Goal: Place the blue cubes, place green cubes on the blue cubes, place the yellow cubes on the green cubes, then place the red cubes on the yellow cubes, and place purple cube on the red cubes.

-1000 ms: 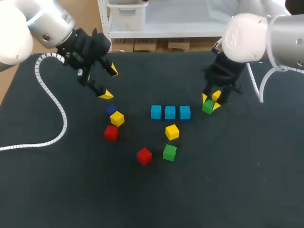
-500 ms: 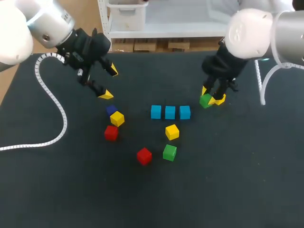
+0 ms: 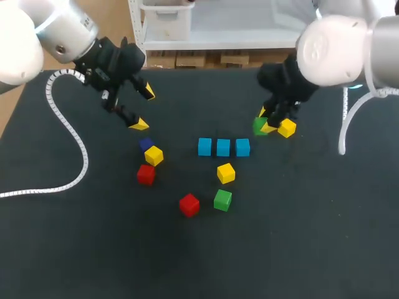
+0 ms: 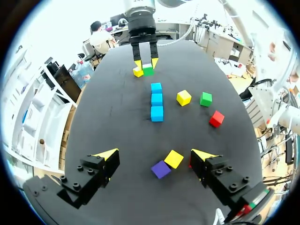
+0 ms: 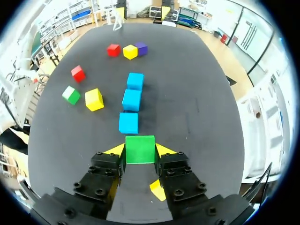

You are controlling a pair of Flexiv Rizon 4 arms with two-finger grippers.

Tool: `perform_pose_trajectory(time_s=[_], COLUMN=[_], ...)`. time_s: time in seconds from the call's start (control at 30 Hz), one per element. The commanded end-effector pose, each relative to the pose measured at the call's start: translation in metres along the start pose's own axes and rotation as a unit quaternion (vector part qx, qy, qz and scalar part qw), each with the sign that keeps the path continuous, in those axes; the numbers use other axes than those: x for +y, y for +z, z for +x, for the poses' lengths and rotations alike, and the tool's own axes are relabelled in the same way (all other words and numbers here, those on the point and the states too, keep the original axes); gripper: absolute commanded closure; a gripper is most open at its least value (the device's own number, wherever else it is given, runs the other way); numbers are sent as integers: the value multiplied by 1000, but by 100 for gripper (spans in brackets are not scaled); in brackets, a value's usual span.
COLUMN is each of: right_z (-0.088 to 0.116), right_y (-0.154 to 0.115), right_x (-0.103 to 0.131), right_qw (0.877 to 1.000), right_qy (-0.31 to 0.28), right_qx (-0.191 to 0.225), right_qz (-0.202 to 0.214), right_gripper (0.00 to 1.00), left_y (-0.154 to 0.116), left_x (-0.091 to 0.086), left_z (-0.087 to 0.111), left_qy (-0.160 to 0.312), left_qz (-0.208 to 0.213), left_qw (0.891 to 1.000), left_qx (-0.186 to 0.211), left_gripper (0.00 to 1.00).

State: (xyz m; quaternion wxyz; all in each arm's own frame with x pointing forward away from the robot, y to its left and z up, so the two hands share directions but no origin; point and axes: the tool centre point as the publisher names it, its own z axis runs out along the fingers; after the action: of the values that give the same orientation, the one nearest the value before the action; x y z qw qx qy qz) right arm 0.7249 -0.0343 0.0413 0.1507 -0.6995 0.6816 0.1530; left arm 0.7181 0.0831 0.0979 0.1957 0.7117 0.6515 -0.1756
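1. The right hand [image 3: 267, 124] is clenched on a green cube [image 3: 259, 126]. In the right wrist view both yellow tips press the cube's two sides.
2. The held cube is right of and slightly far of the blue row [image 3: 223, 147], apart from it. It is clear of the surface [image 3: 312, 237].
3. The blue row is three blue cubes lying left to right at mid-surface, close together, one layer high.
4. A yellow cube [image 3: 287, 128] lies on the surface just right of the right hand, outside its fingers.
5. The left hand [image 3: 144, 109] is released. Its fingers are spread wide with nothing between them. It is at the far left, far of the left cluster.
6. The left cluster is well left of the blue row. In it a purple cube [image 3: 146, 144] touches a second yellow cube [image 3: 154, 155], and a red cube [image 3: 145, 174] lies just near of them.
7. Near of the blue row is a third yellow cube [image 3: 225, 172]. A second green cube [image 3: 222, 200] lies near of that one, and a second red cube [image 3: 189, 204] lies just left of the green. Each rests directly on the surface.
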Motion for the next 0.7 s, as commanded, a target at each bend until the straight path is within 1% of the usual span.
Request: perform_pose_trajectory(time_s=[0.03,0.17,0.23,0.43,0.7], right_z=[-12,-26,-31,-45,-53], right_y=[1,5,8,17,26], right_x=[8,13,16,22,25], right_qw=[1000,1000,1000,999,999], right_qy=[1,-2,8,20,25], right_qx=[9,16,22,21,28], right_qz=[18,19,17,15,13], right_gripper=[100,100,100,100,100], left_y=[0,0,0,0,0], left_x=[0,0,0,0,0], left_z=[1,1,1,1,1], left_qy=[2,2,2,2,2], left_qz=[0,0,0,0,0], left_qw=[1000,1000,1000,1000,1000], left_qx=[-1,-1,-1,-1,-1], left_gripper=[0,0,0,0,0])
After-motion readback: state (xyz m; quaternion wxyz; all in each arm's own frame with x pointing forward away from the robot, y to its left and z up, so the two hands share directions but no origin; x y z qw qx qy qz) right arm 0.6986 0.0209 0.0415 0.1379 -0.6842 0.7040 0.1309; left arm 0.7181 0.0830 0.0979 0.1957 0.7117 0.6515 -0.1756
